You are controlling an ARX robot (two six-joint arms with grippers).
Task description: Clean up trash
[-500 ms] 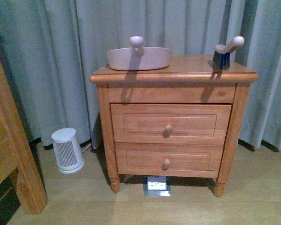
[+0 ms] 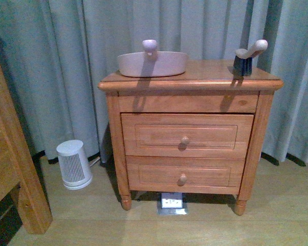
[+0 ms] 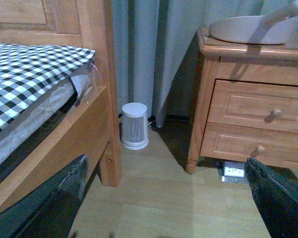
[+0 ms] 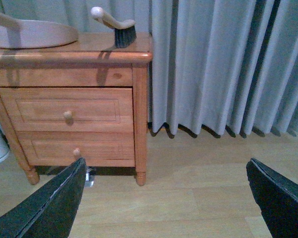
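No crumpled white wad of trash shows in any view. A pink dustpan (image 2: 152, 62) lies on the left of the wooden nightstand's top (image 2: 205, 72); it also shows in the left wrist view (image 3: 253, 29) and the right wrist view (image 4: 32, 32). A small brush (image 2: 248, 55) with dark bristles stands at the top's right; it shows in the right wrist view (image 4: 116, 27) too. My left gripper (image 3: 169, 198) is open and empty above the wooden floor. My right gripper (image 4: 166, 198) is open and empty above the floor. Neither arm shows in the front view.
The nightstand has two shut drawers (image 2: 185, 139). A small white ribbed heater (image 2: 73, 164) stands on the floor left of it. A bed frame (image 2: 13, 169) with a checked cover (image 3: 25, 74) is at far left. A floor socket plate (image 2: 172, 201) lies under the nightstand. Grey curtains (image 4: 223, 64) hang behind.
The front view has not shifted; the bed frame at left sits the same in frame. Nothing on the nightstand has moved.
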